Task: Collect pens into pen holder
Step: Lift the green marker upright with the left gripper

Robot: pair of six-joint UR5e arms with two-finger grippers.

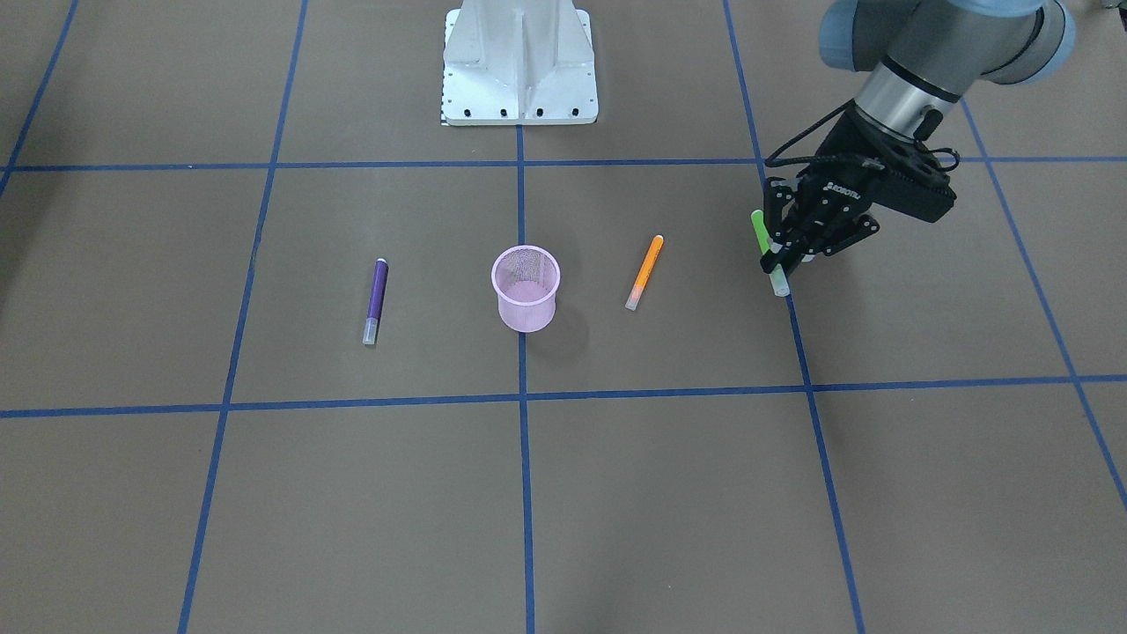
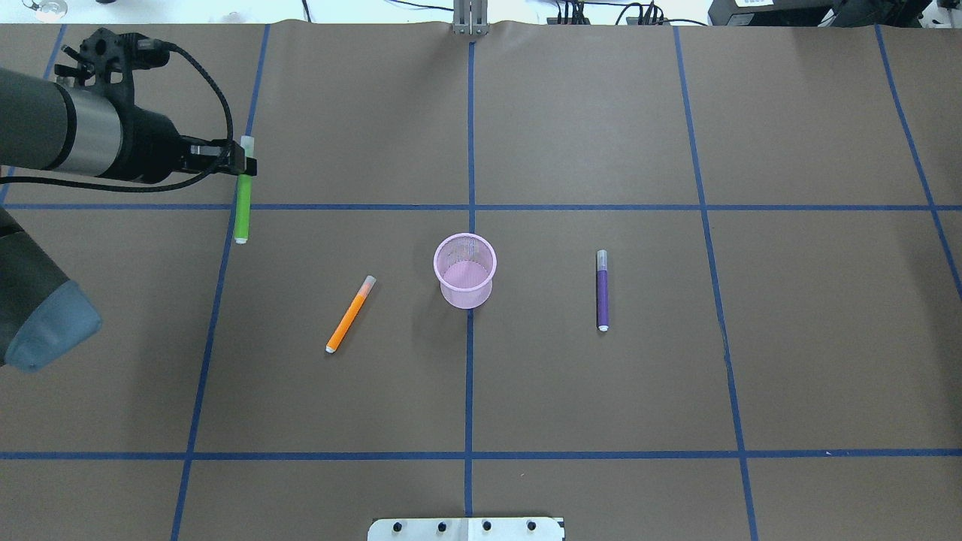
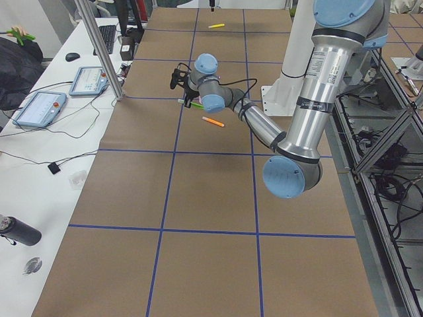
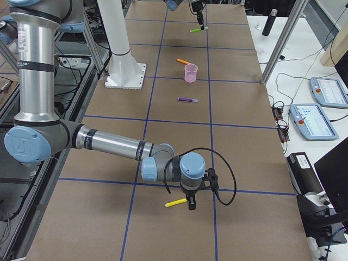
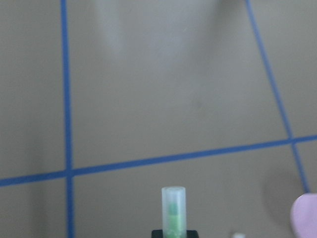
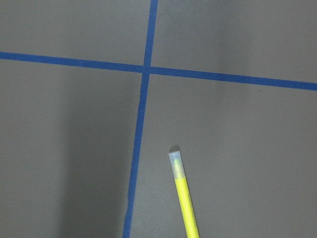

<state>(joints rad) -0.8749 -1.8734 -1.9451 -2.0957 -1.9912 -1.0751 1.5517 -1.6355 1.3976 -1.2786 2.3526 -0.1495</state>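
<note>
My left gripper (image 1: 778, 253) (image 2: 242, 161) is shut on the green pen (image 1: 758, 231) (image 2: 241, 210), near its pale cap end. The wrist view shows that cap (image 5: 173, 208) from the side. The pink mesh pen holder (image 1: 526, 291) (image 2: 465, 274) stands upright at the table's middle. The orange pen (image 1: 645, 271) (image 2: 350, 314) lies between the holder and my left gripper. The purple pen (image 1: 376, 299) (image 2: 602, 289) lies on the holder's other side. My right gripper (image 4: 190, 204) is open.
A yellow pen (image 4: 175, 203) (image 6: 184, 198) lies next to my right gripper, far from the holder. The robot's base plate (image 1: 519, 62) (image 2: 466, 528) sits at the table's edge. A metal post (image 4: 280, 43) and tablets (image 4: 312, 119) stand beside the table.
</note>
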